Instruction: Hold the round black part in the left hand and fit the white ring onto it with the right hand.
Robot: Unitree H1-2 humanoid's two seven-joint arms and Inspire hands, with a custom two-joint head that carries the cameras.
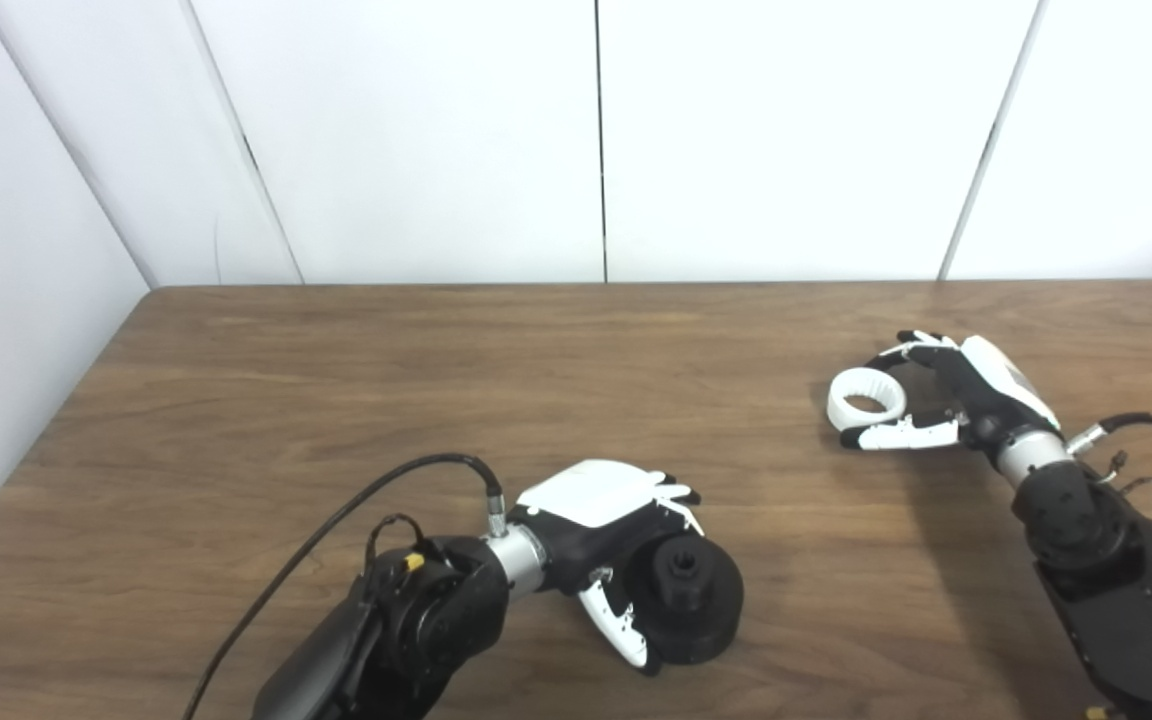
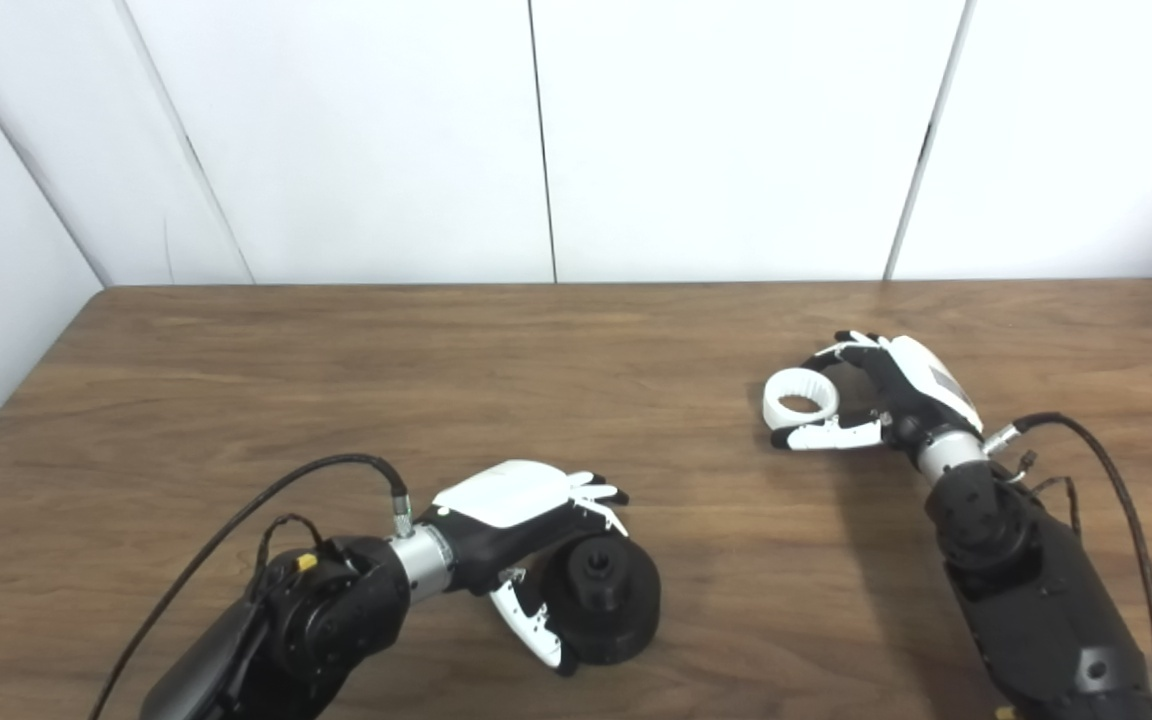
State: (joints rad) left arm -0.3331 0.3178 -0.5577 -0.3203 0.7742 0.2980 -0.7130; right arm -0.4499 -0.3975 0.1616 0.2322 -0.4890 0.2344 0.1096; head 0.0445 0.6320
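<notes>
L hand (image 1: 601, 545) curled around round black part (image 1: 691, 597), fingers above and thumb below; part rests on surface (image 1: 436, 380), near front edge. R hand (image 1: 946, 390) has fingers and thumb either side of white ring (image 1: 867, 399), far right; cannot tell if pinch is firm or ring is lifted.

Risks: thin ring may slip or tilt from light pinch; black part may roll in loose hold; parts well apart, so misalignment probable at fitting.

Views: nearly same. Right eye view shows more of R arm cable; left eye view more of left wall.
</notes>
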